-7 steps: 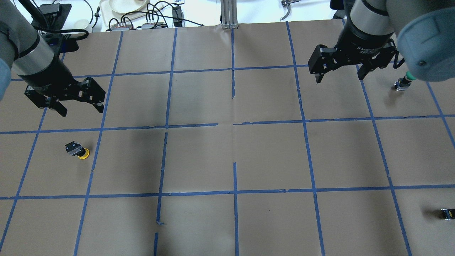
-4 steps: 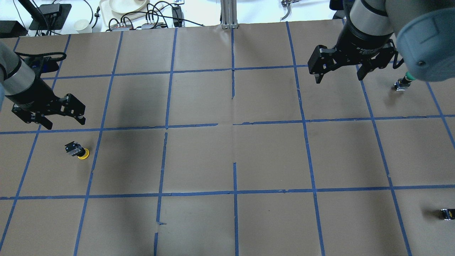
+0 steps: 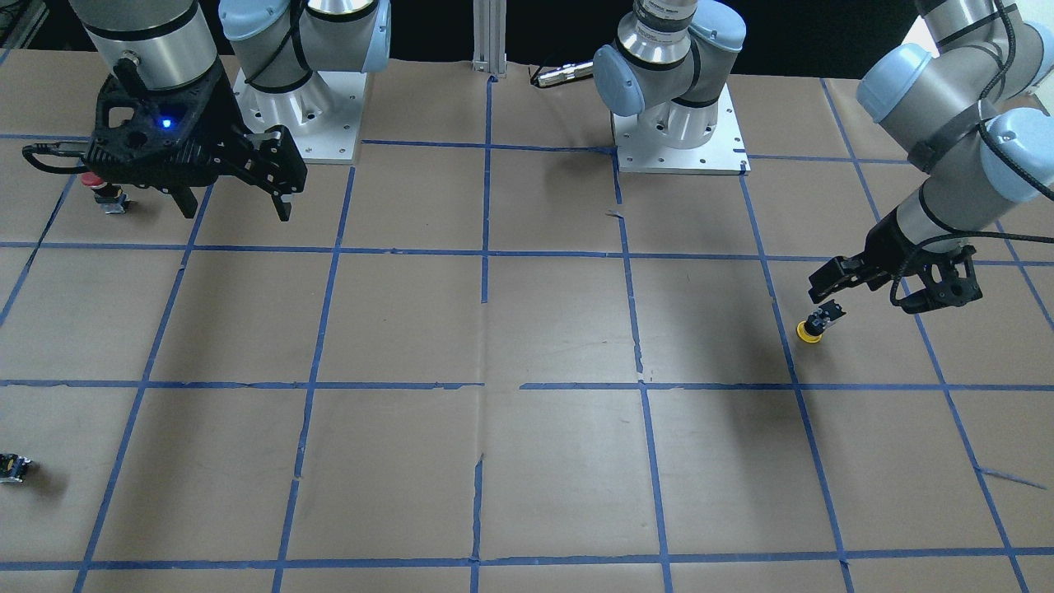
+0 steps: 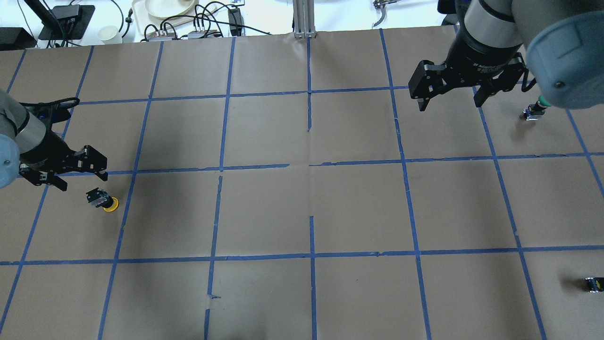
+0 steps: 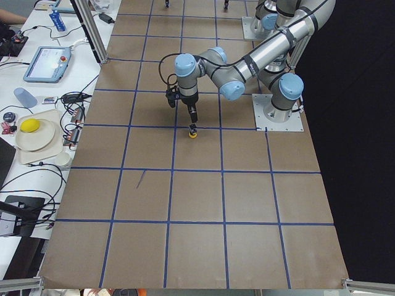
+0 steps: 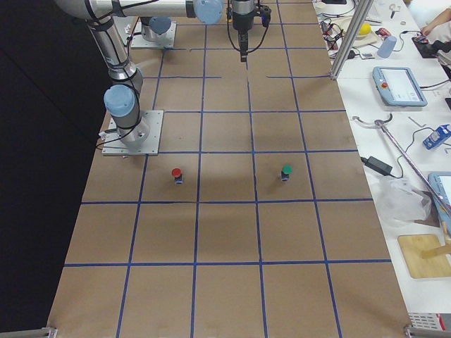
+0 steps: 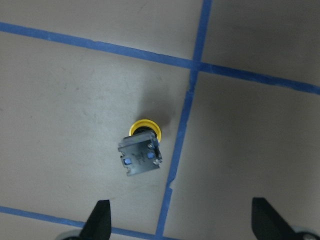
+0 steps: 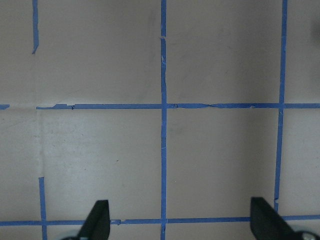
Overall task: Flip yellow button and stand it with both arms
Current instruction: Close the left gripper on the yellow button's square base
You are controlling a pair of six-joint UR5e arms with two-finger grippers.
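The yellow button (image 4: 103,200) sits on the brown paper at the left, its cap on the paper and its grey-black body uppermost, slightly tilted. It also shows in the front view (image 3: 815,323), the left side view (image 5: 193,131) and the left wrist view (image 7: 142,150). My left gripper (image 4: 84,182) is open and empty, well above the paper just beyond the button and not touching it; it also shows in the front view (image 3: 863,301) and the left wrist view (image 7: 182,220). My right gripper (image 4: 450,105) is open and empty, held high at the far right (image 3: 237,210), over bare paper (image 8: 182,220).
A red-capped button (image 3: 103,191) stands near the right arm's base. A green-capped button (image 4: 535,109) stands at the far right. A tiny dark block (image 4: 593,284) lies at the near right edge. Cables and dishes (image 4: 165,9) lie beyond the table's far edge.
My left gripper has moved left and toward the near side, coming down close to the yellow button. The right arm and the button have not moved.
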